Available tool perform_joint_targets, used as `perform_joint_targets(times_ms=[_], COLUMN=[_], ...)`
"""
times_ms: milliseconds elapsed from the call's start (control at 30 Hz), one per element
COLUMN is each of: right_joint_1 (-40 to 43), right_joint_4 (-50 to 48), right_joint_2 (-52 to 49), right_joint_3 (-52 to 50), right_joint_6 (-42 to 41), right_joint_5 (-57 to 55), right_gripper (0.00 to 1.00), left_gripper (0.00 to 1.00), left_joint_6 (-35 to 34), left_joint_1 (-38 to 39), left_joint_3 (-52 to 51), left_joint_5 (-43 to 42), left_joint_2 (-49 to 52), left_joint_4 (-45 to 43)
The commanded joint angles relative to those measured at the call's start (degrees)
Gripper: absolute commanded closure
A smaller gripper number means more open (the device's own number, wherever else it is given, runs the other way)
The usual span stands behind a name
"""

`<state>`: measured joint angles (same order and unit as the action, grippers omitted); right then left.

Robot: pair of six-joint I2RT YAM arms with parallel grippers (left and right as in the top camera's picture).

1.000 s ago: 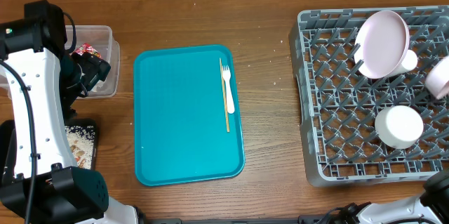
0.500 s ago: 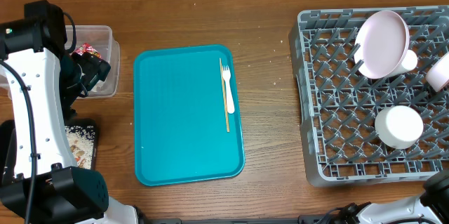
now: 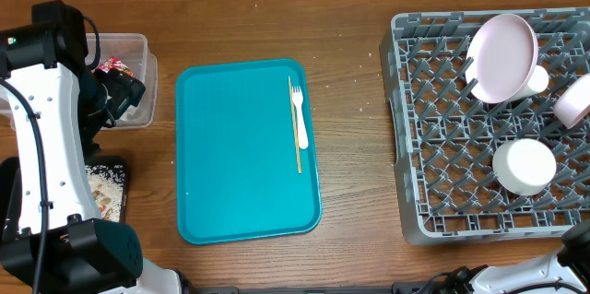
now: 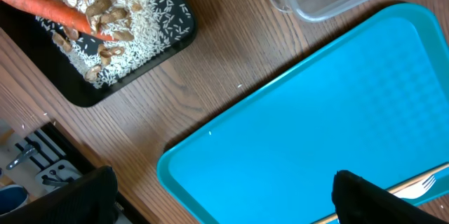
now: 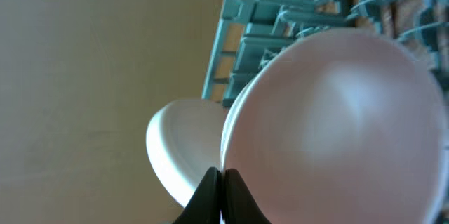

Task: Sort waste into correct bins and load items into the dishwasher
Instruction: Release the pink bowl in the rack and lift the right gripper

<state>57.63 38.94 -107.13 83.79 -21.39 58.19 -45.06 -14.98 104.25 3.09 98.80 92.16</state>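
My right gripper (image 5: 221,190) is shut on the rim of a small pink bowl (image 5: 337,119), held over the grey dish rack (image 5: 280,10). That bowl shows at the right edge of the overhead view (image 3: 573,105). The rack (image 3: 442,147) also holds the pink plate (image 3: 502,57), a second small bowl (image 3: 536,79) and the cup (image 3: 524,165). The fork (image 3: 297,121) lies on the teal tray (image 3: 240,165). My left gripper (image 4: 224,206) is open and empty near the teal tray's left edge. The black tray (image 4: 91,90) holds rice (image 4: 133,34) and the carrot (image 4: 49,10). The red wrapper (image 3: 115,64) lies in the clear tub (image 3: 138,50).
The left arm (image 3: 41,147) covers most of the black tray and part of the tub in the overhead view. A white dish (image 5: 179,150) sits just beside the held bowl. Bare wooden table (image 3: 355,100) lies between the teal tray and the rack.
The held bowl at the rack's right edge shifted slightly up, then back down. The left arm has not moved.
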Motion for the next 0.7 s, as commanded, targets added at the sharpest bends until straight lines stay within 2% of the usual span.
perform_joint_targets(times_ms=[0,167,300,467,567,667], right_joint_1=[0.0,0.0,0.0,0.0,-0.7,-2.5], right_joint_4=[5.7,15.7,20.2,22.8,22.9,21.4], right_joint_2=[1.1,4.7,7.5,11.6,16.2,21.8], right_joint_3=[3.4,8.0,8.3,8.7,10.5,12.5], right_joint_6=[0.3,-5.5,-9.0,-11.9,-12.2,-13.0], right_joint_5=[-13.2,-29.9,-39.8,-40.8,-40.0,-32.7], right_gripper=[0.96,0.89,0.79,0.51,0.48,0.47], left_gripper=[0.00,0.00,0.00,0.00,0.00,0.00], left_joint_6=[-0.2,-0.2,-0.2,-0.2,-0.2,-0.2], left_joint_1=[0.4,0.4,0.4,0.4,0.4,0.4], left_joint_3=[0.0,0.0,0.0,0.0,0.0,0.0], left_joint_5=[0.5,0.5,0.5,0.5,0.5,0.5], left_joint_2=[0.3,0.3,0.3,0.3,0.3,0.3], left_joint_4=[0.1,0.1,0.1,0.1,0.1,0.1])
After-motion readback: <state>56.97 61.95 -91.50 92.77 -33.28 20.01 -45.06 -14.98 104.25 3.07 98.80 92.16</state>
